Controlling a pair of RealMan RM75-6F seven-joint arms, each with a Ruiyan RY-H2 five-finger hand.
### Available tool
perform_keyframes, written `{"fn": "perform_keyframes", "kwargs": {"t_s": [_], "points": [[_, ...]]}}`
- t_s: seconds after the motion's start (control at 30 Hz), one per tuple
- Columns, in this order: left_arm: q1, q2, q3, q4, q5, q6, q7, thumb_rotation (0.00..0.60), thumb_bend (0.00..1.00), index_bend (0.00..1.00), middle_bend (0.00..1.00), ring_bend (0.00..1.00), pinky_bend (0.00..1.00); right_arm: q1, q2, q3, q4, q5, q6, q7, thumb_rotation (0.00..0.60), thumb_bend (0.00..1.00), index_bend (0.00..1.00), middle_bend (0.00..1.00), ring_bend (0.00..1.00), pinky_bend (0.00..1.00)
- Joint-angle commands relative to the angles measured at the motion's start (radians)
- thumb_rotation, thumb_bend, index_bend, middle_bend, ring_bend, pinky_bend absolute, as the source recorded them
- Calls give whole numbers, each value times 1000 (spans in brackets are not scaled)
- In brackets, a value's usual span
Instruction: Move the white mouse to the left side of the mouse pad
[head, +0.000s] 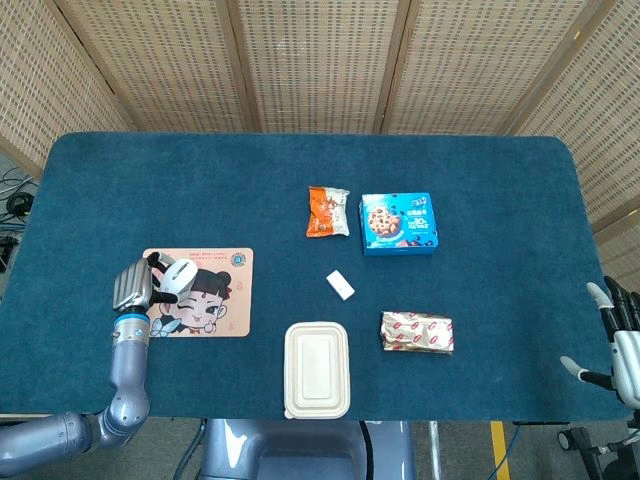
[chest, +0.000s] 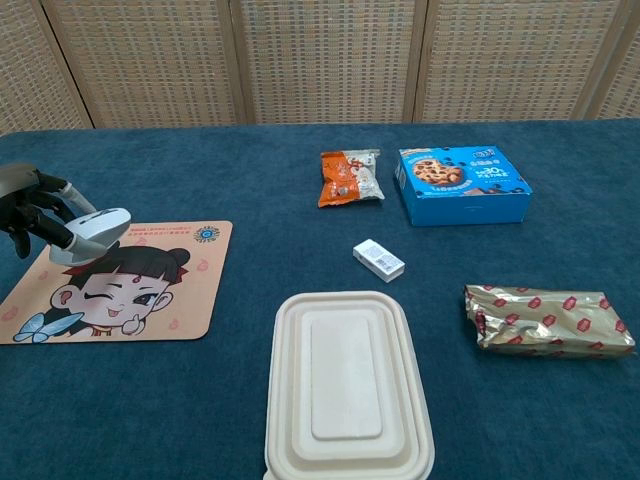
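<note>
Blue cloth covers the desk (head: 120, 180), and woven screens stand behind it. Over the left part of the cartoon mouse pad (head: 215, 300), the left hand (head: 135, 284) holds the white mouse (head: 181, 274) in its fingers. Far to the right, the right hand (head: 618, 335) holds nothing, fingers apart.

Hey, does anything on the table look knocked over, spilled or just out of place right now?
Nothing stands out. The left hand holds the white mouse over the left part of the mouse pad. The snack bag, cookie box and food container lie flat and intact.
</note>
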Motion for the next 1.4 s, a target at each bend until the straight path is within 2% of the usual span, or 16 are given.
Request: {"fn": "perform_keyframes", "kwargs": {"t_s": [0.03, 0.5, 0.6, 0.63, 0.67, 0.7, 0.73, 0.77, 0.87, 1.03, 1.27, 1.37, 1.4], "points": [[2, -20, 2, 23, -7, -12, -16, 600, 305, 522, 536, 555, 663, 1, -1, 0, 1, 2, -3, 1, 600, 0, 0, 0, 0, 0], [-1, -86, -9, 99, -93, -21, -1, 600, 304, 523, 536, 555, 663, 2, 3, 0, 2, 4, -4, 9, 600, 0, 0, 0, 0, 0], [1, -90, -7, 103, -83, -30, -9, 600, 237, 507, 479, 537, 662, 2, 3, 0, 2, 5, -5, 10, 600, 0, 0, 0, 0, 0], [4, -89, -5, 100, -75, -37, -16, 600, 179, 443, 380, 484, 662, 2, 3, 0, 2, 6, -5, 11, 600, 0, 0, 0, 0, 0], [5, -86, -4, 97, -70, -43, -20, 600, 118, 330, 240, 391, 648, 2, 4, 0, 3, 6, -5, 11, 600, 0, 0, 0, 0, 0], [6, -83, -2, 94, -65, -49, -22, 600, 82, 236, 150, 313, 625, 2, 4, 0, 3, 7, -6, 11, 600, 0, 0, 0, 0, 0], [8, -80, -1, 91, -60, -52, -25, 600, 39, 110, 50, 204, 573, 2, 4, 0, 3, 7, -6, 11, 600, 0, 0, 0, 0, 0], [11, -76, 1, 85, -55, -55, -30, 600, 15, 36, 6, 123, 515, 2, 4, 0, 3, 8, -6, 11, 600, 0, 0, 0, 0, 0], [21, -56, 1, 52, -52, -71, -44, 600, 0, 0, 0, 24, 457, 3, 3, 0, 2, 8, -8, 9, 600, 0, 0, 0, 0, 0], [39, -15, 3, -16, -44, -67, -58, 600, 0, 0, 0, 0, 457, 2, 3, -1, 0, 6, -5, 5, 600, 0, 0, 0, 0, 0], [96, 80, 8, -168, 88, 6, -125, 600, 0, 0, 0, 0, 450, 3, 2, -4, -2, 1, -6, 0, 600, 0, 0, 0, 0, 0], [138, 206, 33, -262, 245, -16, -182, 600, 0, 0, 0, 0, 379, 3, 1, -6, -4, -3, -3, -3, 600, 0, 0, 0, 0, 0], [153, 257, 51, -274, 336, -49, -224, 600, 0, 0, 0, 0, 345, 2, 1, -6, -4, -4, -2, -4, 600, 0, 0, 0, 0, 0]]}}
